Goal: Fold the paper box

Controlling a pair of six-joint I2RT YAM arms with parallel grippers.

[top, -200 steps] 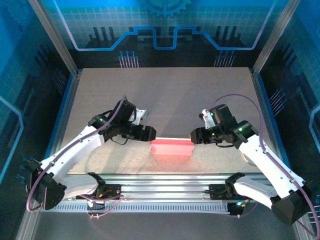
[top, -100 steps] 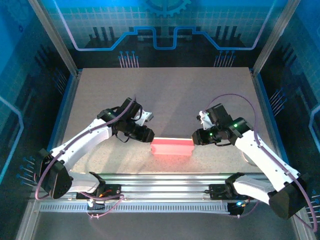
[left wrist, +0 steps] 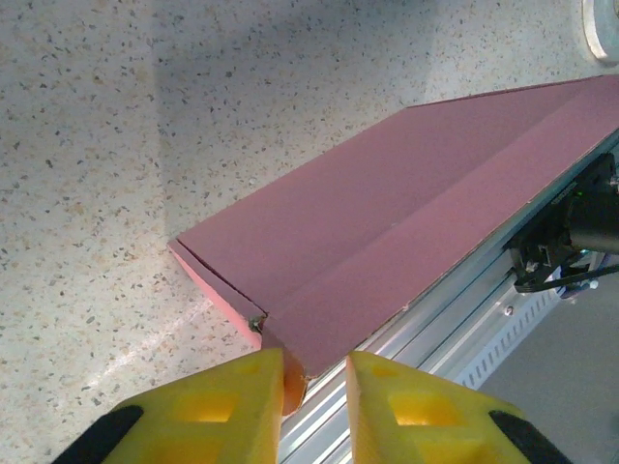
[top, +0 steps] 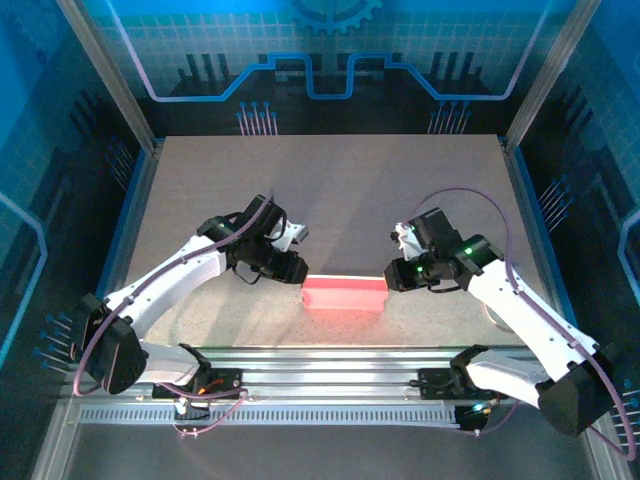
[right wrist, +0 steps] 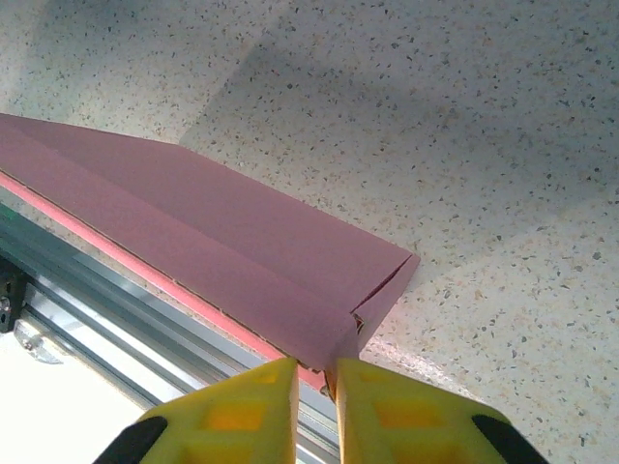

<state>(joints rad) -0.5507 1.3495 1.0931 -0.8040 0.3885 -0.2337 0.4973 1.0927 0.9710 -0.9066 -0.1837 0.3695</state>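
Both sets of fingers have narrowed since a second ago, and the left arm has dipped and turned a little at the box's end, while the paper box (top: 344,294) has stayed put. It stands up near the front edge of the table (top: 340,190), just behind the aluminium rail (top: 330,355), with its long axis running left to right between the two arms. The left gripper (left wrist: 314,362) sits at its left end. The box's near corner pokes into a gap still wider than the card, so I cannot tell whether anything is clamped there. The right gripper (right wrist: 317,367) sits at the right end, its yellow fingers almost together with the thin edge of the end flap between them, apparently pinched. Each arm is equally near its own end, and the box stretches straight away from both sets of fingertips. Any next fold probably depends on these two end corners being held.
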